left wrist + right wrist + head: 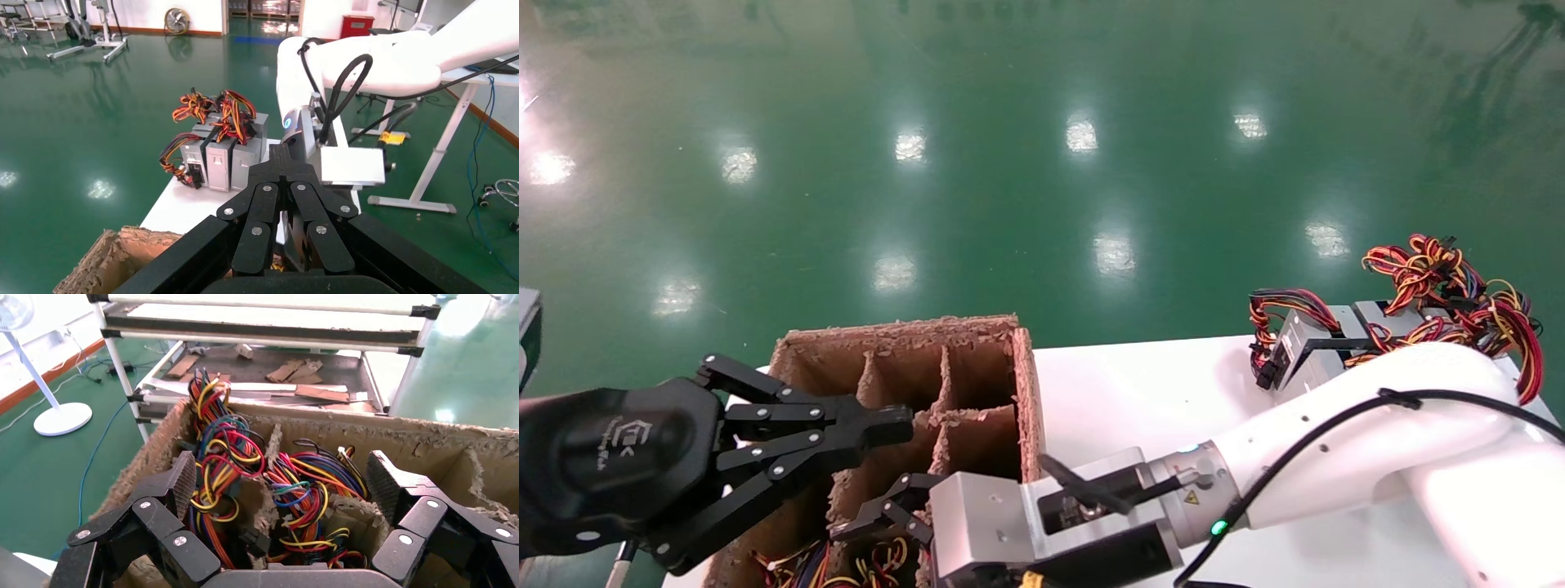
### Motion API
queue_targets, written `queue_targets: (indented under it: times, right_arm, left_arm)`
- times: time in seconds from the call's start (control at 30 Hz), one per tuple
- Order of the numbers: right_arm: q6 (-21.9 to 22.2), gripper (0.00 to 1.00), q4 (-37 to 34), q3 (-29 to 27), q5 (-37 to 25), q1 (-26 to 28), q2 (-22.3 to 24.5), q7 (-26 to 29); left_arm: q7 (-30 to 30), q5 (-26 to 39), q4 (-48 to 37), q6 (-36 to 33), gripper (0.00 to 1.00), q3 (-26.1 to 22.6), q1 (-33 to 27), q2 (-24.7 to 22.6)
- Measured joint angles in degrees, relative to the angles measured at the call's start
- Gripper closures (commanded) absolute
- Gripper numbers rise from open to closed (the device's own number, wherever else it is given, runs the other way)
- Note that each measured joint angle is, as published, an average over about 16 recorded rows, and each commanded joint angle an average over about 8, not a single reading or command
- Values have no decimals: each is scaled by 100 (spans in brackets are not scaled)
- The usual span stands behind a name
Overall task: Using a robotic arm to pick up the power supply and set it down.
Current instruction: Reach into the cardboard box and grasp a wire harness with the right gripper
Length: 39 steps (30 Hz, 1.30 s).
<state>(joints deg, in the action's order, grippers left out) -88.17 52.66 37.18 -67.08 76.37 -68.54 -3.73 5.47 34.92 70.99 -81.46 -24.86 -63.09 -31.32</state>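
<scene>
My right gripper [876, 523] hangs open over the near cells of the brown divided carton [1026, 392]. In the right wrist view its two ribbed fingers [183, 478] straddle red, yellow, orange and black wire bundles [287, 490] that fill two cells. The boxes under those wires are hidden, and nothing is between the fingers. Three grey power supplies [1307, 343] with wire bundles stand side by side at the table's far right, also seen in the left wrist view [226, 156]. My left gripper [899, 426] is shut and empty, held above the carton's left side.
The white table [1140, 392] has bare room between the carton and the standing power supplies. The carton's far cells [977, 371] look empty. Beyond the carton stand a pipe-frame rack [263, 331] with cardboard scraps and a white fan [55, 413]. Green floor surrounds the table.
</scene>
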Motion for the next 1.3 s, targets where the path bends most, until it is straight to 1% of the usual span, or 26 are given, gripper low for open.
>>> queue_targets:
  times: [0.07,0.13,0.2,0.33,0.4,0.47,0.63,0.7,0.77,1.3]
  right_arm:
    - [6,1,-101,26,-30,25,-55,-69]
    - [13,9,-202,49,-58,48,-105,-140]
    - [19,24,-303,68,-83,69,-149,-210]
    - [27,60,-499,96,-114,99,-221,-339]
    - [31,72,-593,107,-123,109,-254,-399]
    - [35,80,-680,119,-133,113,-288,-455]
    - [58,95,-866,150,-154,105,-371,-580]
    - [67,99,-928,163,-159,94,-403,-622]
    - [73,100,-983,175,-164,82,-432,-661]
    - [84,100,-1299,251,-181,69,-547,-875]
  left_arm:
    - [0,0,0,0,100,0,0,0]
    - [0,0,0,0,100,0,0,0]
    - [0,0,0,0,100,0,0,0]
    - [0,0,0,0,100,0,0,0]
    - [0,0,0,0,100,0,0,0]
    - [0,0,0,0,100,0,0,0]
    - [0,0,0,0,100,0,0,0]
    - [0,0,0,0,100,0,0,0]
    - [0,0,0,0,100,0,0,0]
    - [0,0,0,0,100,0,0,0]
